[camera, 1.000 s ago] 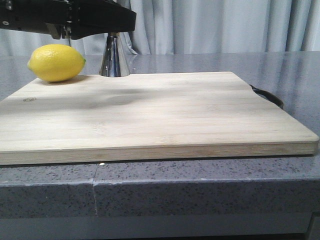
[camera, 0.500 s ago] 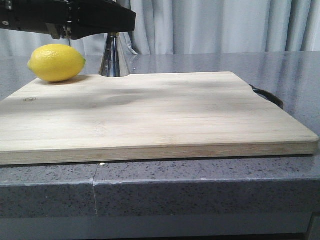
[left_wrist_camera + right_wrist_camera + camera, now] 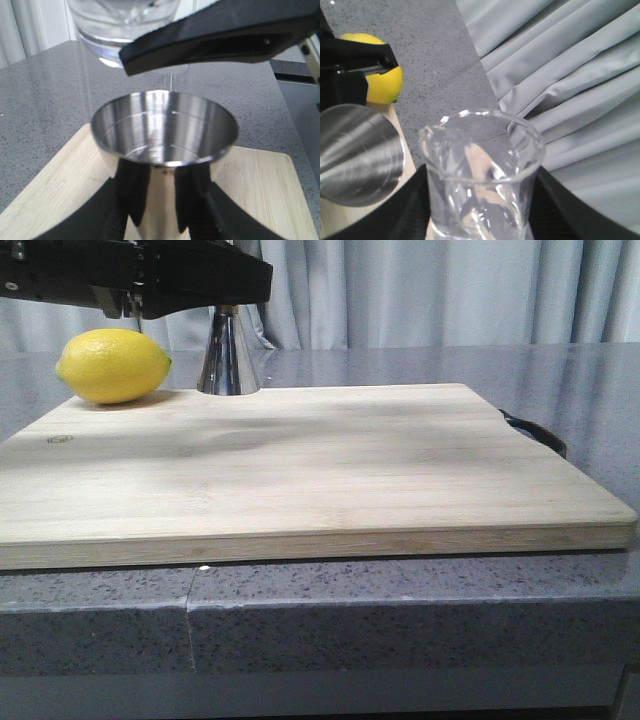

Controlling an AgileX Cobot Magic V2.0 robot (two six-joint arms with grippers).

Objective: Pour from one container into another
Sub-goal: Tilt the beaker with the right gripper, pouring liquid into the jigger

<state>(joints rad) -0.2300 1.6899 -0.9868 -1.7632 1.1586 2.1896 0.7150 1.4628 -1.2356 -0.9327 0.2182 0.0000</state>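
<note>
gripping jigger upright, left end effector, beaker tilted above

left gripper clamped, right gripper clamped

Nothing I can actually read from here. There's a tiny round stamp on the cutting board, over at about 9 o'clock, but it's too small to make out. The jigger just has plain fill lines inside.
</note>
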